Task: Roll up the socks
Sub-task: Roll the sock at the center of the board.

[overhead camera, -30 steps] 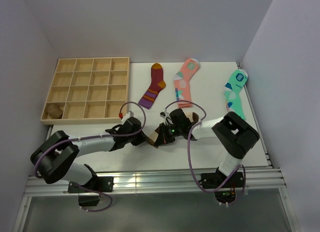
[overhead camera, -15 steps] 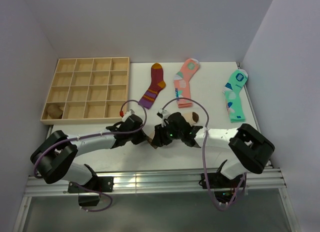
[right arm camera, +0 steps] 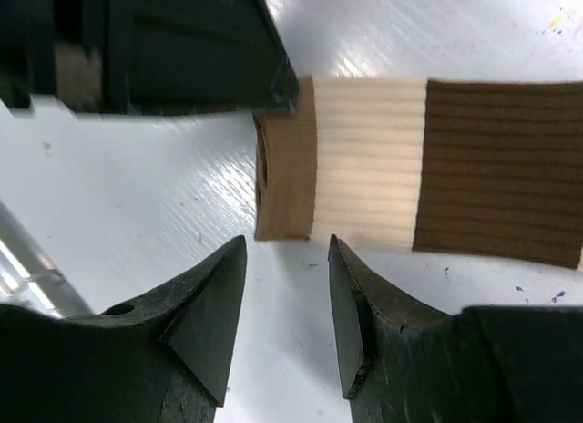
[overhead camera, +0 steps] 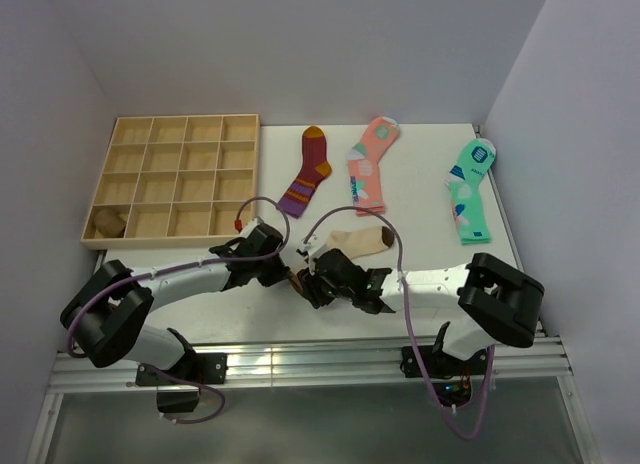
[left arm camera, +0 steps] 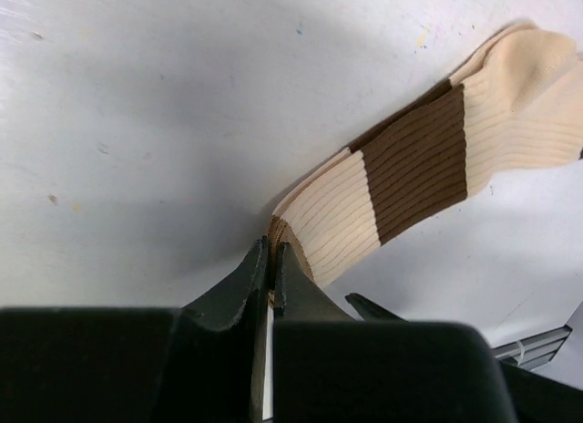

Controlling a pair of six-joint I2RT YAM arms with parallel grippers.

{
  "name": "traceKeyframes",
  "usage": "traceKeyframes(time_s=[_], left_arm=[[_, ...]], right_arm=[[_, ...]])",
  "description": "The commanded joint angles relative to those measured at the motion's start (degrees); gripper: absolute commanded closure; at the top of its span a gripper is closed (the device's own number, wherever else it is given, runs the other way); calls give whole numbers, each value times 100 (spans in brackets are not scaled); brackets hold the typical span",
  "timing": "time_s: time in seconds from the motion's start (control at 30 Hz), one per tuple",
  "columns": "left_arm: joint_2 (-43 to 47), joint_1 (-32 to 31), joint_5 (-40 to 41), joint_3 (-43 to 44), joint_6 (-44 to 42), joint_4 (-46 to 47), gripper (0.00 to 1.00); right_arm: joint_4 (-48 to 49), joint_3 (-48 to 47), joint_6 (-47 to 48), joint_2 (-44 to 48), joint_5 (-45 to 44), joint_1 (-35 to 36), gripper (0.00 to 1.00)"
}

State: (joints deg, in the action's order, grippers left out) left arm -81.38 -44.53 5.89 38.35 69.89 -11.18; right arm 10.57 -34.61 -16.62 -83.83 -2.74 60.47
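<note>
My left gripper is pinched shut on the very edge of the beige sock's cuff. That sock lies flat on the table between my two arms, with its dark toe end away to the right. The brown strip at the same cuff end is the sock's own cuff band. My right gripper hangs just beside that end, jaws apart, holding nothing.

The left hold worries me most, because it has only a sliver of fabric. Any tug along the table could pull the cuff out from between the fingers. If the pinch has caught one layer and not both, the two layers will likely slide apart once I start turning, and the roll will come out lopsided or loose. My right jaws sit very near the left fingers, so closing carelessly could clip them. Going too low could scrape the tabletop instead of gathering cloth.
</note>
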Motion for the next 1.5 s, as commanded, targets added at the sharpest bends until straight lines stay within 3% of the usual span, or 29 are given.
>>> traceKeyframes(time_s=[0.0,0.3,0.9,1.2,1.33,1.47], left_arm=[[17,111,-9,235,-89,-112,100],[-18,252,-220,120,-98,28,100],[132,410,-343,-3,-195,81,100],[131,472,-378,-29,-221,55,100],[211,551,-387,-73,-239,28,100],[290,630,-404,-82,-265,-24,100]], right_arm=[[95,-248,300,-142,-700,237,51],[296,-476,396,-423,-1360,729,51],[551,-845,537,-1143,-2177,1072,52],[368,-977,502,-1504,-2169,1125,54],[235,-978,362,-1566,-2283,1125,59],[235,-933,326,-1583,-2336,1125,73]])
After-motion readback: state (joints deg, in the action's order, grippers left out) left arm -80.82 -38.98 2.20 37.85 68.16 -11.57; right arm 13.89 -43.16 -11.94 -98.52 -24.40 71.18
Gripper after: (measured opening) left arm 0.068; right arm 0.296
